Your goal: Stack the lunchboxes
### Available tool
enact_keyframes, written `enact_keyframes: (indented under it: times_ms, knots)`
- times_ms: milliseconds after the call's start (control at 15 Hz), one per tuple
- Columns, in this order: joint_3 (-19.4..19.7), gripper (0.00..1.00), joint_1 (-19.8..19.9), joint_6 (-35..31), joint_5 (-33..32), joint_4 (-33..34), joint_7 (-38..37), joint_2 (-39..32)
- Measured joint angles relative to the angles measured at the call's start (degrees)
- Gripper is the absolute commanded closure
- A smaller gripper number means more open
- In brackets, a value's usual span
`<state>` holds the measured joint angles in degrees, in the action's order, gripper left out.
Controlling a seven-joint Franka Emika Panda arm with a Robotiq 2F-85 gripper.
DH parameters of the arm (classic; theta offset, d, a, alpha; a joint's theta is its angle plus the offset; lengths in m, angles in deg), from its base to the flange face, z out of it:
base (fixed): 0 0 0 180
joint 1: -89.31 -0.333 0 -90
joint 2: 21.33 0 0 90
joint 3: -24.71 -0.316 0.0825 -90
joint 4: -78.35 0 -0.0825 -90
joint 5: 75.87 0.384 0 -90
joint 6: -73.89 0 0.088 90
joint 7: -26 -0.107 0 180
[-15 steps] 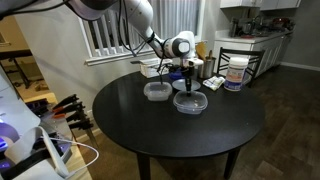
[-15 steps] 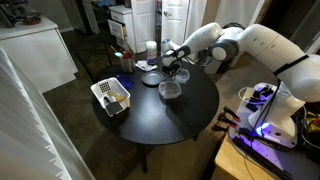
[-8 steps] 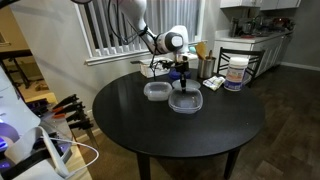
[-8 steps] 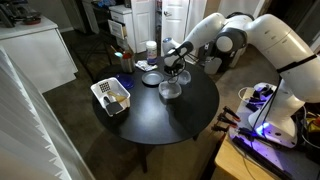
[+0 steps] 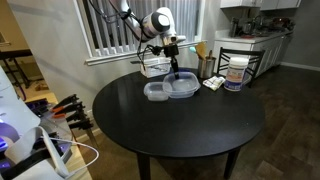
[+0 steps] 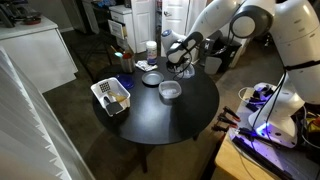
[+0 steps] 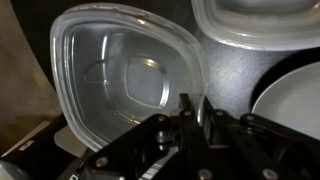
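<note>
the jaws are pinched shut on the rim of a clear lunchbox (image 7: 120, 85), which is empty. it is just beside a second lunchbox (image 5: 156, 92), also empty, over the dark round bench (image 5: 200, 130); it does not touch the bench.

On the table (image 6: 188, 116), seen in an exterior view, a basket (image 6: 110, 97) at the eleven o'clock edge, a lunchbox (image 6: 170, 91) held in the air near the middle, a second lunchbox (image 6: 150, 79) just beside it at ten o'clock, and, in an exterior view, a tub (image 5: 236, 72) by the two o'clock rim.
</note>
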<state>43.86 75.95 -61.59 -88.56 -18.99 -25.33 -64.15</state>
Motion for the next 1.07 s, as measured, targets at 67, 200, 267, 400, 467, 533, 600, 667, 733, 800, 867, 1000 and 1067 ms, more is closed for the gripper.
enact_keyframes:
  times_ms: [67, 200, 267, 400, 467, 533, 600, 667, 733, 800, 867, 1000, 1067]
  knots:
    - [0.1, 0.97, -1.1, -0.1, -1.3, -2.6, -0.5, 2.6]
    - [-0.4, 0.97, -2.9, -1.8, -3.6, -8.2, -1.2, 7.7]
    - [-0.8, 0.97, -3.5, -3.5, -4.6, -11.0, -1.6, 10.1]
    - [-2.1, 0.97, -4.1, -7.3, -6.1, -16.0, -2.1, 14.1]
    - [-2.8, 0.97, -4.1, -9.3, -6.2, -18.2, -2.1, 15.7]
    - [-3.4, 0.97, -4.0, -11.0, -6.2, -19.9, -2.1, 16.9]
    - [-4.0, 0.97, -4.0, -12.7, -6.2, -21.3, -2.1, 17.7]
    - [-4.5, 0.97, -3.9, -14.1, -6.2, -22.2, -2.1, 18.1]
    - [-4.9, 0.97, -3.9, -15.4, -6.2, -22.8, -2.1, 18.1]
    - [-5.3, 0.97, -3.8, -16.6, -6.1, -23.2, -2.1, 18.0]
    - [-5.8, 0.97, -3.6, -17.7, -5.9, -23.5, -2.1, 17.7]
    - [-6.9, 0.97, -3.0, -20.2, -4.9, -23.6, -2.1, 16.9]
    - [-7.6, 0.97, -2.6, -21.9, -3.5, -23.6, -2.1, 16.3]
